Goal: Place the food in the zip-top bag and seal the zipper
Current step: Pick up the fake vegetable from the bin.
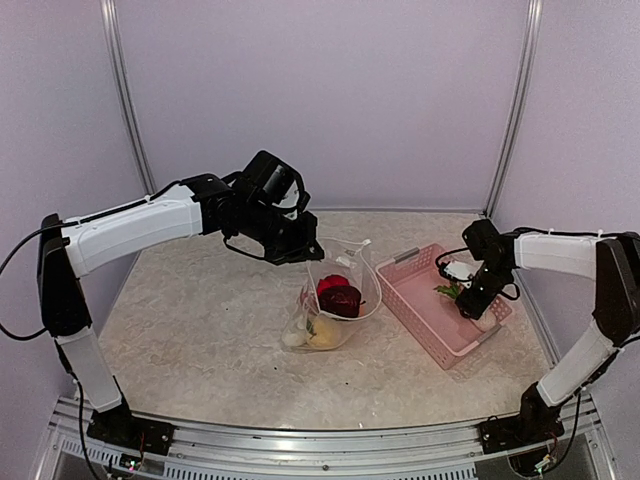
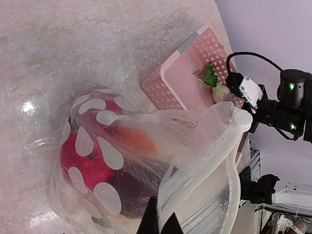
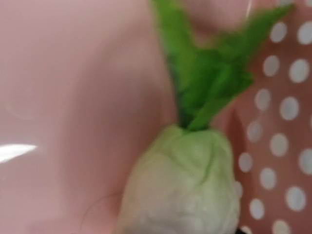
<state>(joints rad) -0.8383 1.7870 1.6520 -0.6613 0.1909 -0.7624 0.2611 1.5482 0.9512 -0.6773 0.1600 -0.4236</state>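
The clear zip-top bag (image 1: 335, 310) with white dots stands mid-table, its mouth held up. Inside it lie a red fruit (image 2: 85, 158), an orange piece (image 2: 139, 141), a dark purple ball (image 2: 134, 187) and pale pieces (image 1: 310, 335). My left gripper (image 2: 159, 222) is shut on the bag's mouth edge, right by the pale zipper (image 2: 214, 161). My right gripper (image 1: 480, 306) hangs low inside the pink basket (image 1: 425, 310), just over a white vegetable (image 3: 183, 187) with green leaves (image 3: 209, 78). Its fingers do not show in the right wrist view.
The pink basket has a grey handle (image 1: 405, 256) at its far end and sits right of the bag, close to the right wall. Pale walls with metal posts (image 1: 510, 110) close in the table at the back and sides.
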